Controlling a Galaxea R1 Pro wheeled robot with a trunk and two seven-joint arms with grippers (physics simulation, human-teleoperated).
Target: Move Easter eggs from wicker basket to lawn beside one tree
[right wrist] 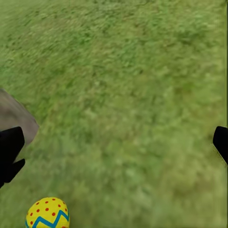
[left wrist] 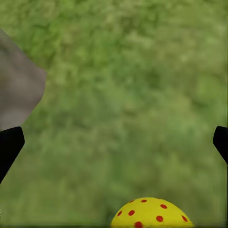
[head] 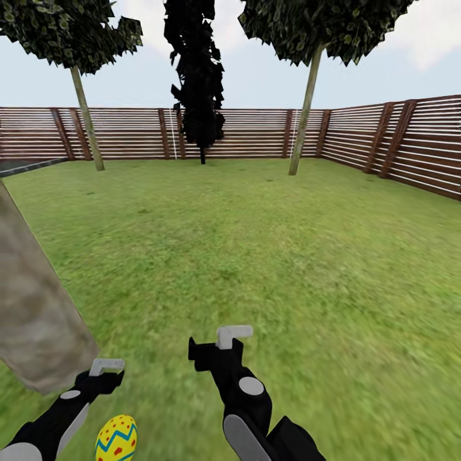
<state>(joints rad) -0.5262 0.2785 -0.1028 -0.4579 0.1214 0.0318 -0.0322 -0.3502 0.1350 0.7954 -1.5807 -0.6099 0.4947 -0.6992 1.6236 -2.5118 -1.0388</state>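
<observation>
One Easter egg [head: 116,439], yellow with a blue zigzag and red dots, lies on the lawn [head: 269,256] at the foot of a thick grey-brown tree trunk [head: 35,320]. My left gripper [head: 102,375] hovers just above and beyond it, open and empty. In the left wrist view the egg [left wrist: 152,214] sits below the wide-apart fingers [left wrist: 8,145], with the trunk [left wrist: 16,95] beside it. My right gripper [head: 215,346] is open and empty over grass to the right; its view catches the egg [right wrist: 47,213] and the trunk [right wrist: 16,118]. The wicker basket is out of view.
A brown slat fence [head: 256,131] bounds the garden at the back and right. Two thin-trunked trees [head: 86,121] [head: 304,121] and a narrow black tree [head: 200,83] stand near it. Open grass stretches ahead and to the right.
</observation>
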